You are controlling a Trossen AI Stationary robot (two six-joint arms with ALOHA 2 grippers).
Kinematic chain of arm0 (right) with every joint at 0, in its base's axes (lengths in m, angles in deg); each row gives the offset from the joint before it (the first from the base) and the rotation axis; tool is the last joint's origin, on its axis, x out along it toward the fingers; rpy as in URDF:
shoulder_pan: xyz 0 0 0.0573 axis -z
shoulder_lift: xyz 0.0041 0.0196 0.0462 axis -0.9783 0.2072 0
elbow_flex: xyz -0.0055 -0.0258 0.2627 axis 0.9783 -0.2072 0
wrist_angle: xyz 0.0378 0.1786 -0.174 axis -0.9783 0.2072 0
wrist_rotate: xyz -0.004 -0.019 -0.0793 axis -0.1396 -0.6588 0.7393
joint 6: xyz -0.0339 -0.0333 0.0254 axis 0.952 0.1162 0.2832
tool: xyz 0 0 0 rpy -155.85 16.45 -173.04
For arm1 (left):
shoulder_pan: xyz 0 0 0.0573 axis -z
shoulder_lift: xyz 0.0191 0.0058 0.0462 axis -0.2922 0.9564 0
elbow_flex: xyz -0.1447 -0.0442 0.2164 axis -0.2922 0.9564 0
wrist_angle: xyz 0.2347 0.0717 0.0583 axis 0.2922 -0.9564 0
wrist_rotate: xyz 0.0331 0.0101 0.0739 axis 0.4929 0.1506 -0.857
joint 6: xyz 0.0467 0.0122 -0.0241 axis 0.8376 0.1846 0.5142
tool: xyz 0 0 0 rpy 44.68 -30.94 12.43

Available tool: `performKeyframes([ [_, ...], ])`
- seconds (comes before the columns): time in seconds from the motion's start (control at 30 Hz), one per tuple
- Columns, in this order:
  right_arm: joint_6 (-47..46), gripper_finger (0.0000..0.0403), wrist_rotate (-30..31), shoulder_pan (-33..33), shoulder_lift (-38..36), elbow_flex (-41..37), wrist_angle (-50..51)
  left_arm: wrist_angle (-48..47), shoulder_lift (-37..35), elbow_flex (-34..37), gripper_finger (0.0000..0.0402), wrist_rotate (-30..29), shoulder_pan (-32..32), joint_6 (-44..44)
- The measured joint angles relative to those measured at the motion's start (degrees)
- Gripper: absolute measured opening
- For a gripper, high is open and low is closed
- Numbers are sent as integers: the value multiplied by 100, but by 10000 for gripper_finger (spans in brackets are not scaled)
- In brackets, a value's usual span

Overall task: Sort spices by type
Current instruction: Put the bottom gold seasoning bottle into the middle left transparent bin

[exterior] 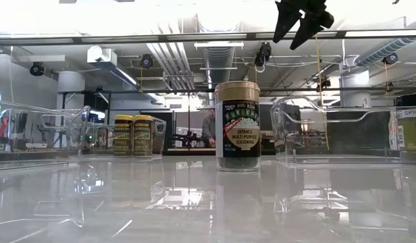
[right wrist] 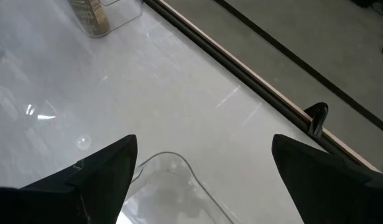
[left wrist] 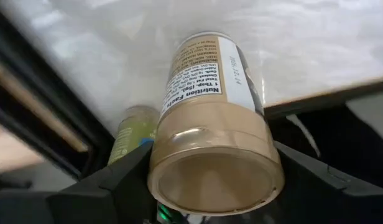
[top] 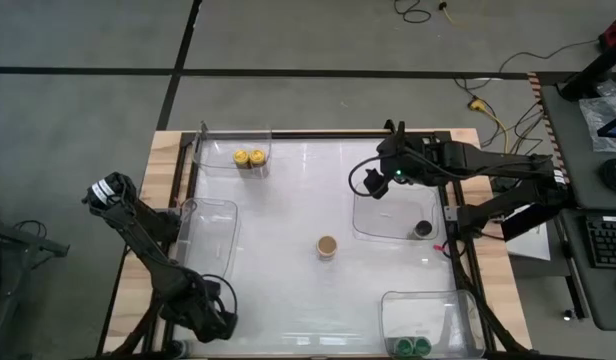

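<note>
A tan-lidded spice jar (top: 327, 246) stands upright on its base in the middle of the table (exterior: 237, 125). A second tan-lidded jar (left wrist: 213, 143) sits in my left gripper (left wrist: 213, 205), which is at the table's near-left corner (top: 213, 315). Two yellow-lidded jars (top: 250, 158) stand in the far-left clear tray. Two green-lidded jars (top: 413, 346) stand in the near-right tray. A black-lidded jar (top: 423, 229) stands in the right tray. My right gripper (top: 373, 182) hangs open, well above that tray's far-left corner (right wrist: 204, 180). My left gripper pinches the second jar by its tan lid end (left wrist: 179, 180), one finger (left wrist: 110, 186) on each side of the lid. The lid faces the wrist and the labelled body points away along the fingers, tilted. I cannot tell whether its base touches the table.
A clear tray without jars (top: 213, 240) lies on the left, just beyond my left arm. A pale greenish jar shape (left wrist: 132, 134) shows dimly beside the held jar. The table's dark frame (left wrist: 42, 118) runs close to my left gripper. Glossy white table lies bare around the middle jar.
</note>
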Motion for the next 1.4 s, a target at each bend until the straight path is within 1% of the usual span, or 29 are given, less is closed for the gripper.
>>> performKeyframes([
  [0.1,0,364,-2,0,0,-12,-5,-208,2,-239,268,-23,-2,691],
  [0.2,-2,364,7,2,0,-44,-4,-1027,2,-637,263,-38,-2,1547],
  [0.23,-4,364,9,2,0,-54,-7,-1335,2,-816,262,-133,-1,1952],
  [0.33,-76,364,10,2,-2,-129,-33,-2068,2,-1456,261,-792,2,3109],
  [0.4,-206,364,9,0,-2,-201,-48,-2630,2,-1891,263,-1066,-28,3773],
  [0.5,-363,364,-56,0,-2,-302,-47,-3459,2,-2564,265,-984,-102,4358],
  [0.6,-449,364,-141,-18,-2,-360,-51,-4508,2,-3102,263,-967,-134,4872],
  [0.63,-467,364,-143,-36,-2,-369,-51,-4613,-16,-3197,262,-975,-143,5022],
  [0.7,-506,364,-129,-63,-2,-369,-63,-4411,-154,-3205,262,-1073,-146,5473],
  [0.77,-562,364,-45,-89,-2,-369,-79,-4484,-227,-3141,262,-1308,-152,5695],
  [0.83,-615,364,29,-99,-2,-369,-79,-4543,-316,-2940,262,-1275,-238,6009],
  [0.93,-621,364,59,-161,-2,-330,-90,-4459,-480,-2514,262,-1229,-359,6246],
  [1.03,-625,364,53,-240,-2,-259,-99,-4535,-723,-2143,262,-1156,-479,6416],
  [1.13,-713,364,58,-312,-2,-158,-102,-4526,-1002,-1998,262,-1166,-626,6434],
  [1.27,-980,364,57,-351,-2,-87,-105,-4489,-1389,-1964,263,-1442,-684,6569],
  [1.4,-1265,364,57,-352,-2,-85,-100,-4499,-1790,-1500,263,-1447,-755,6685],
])
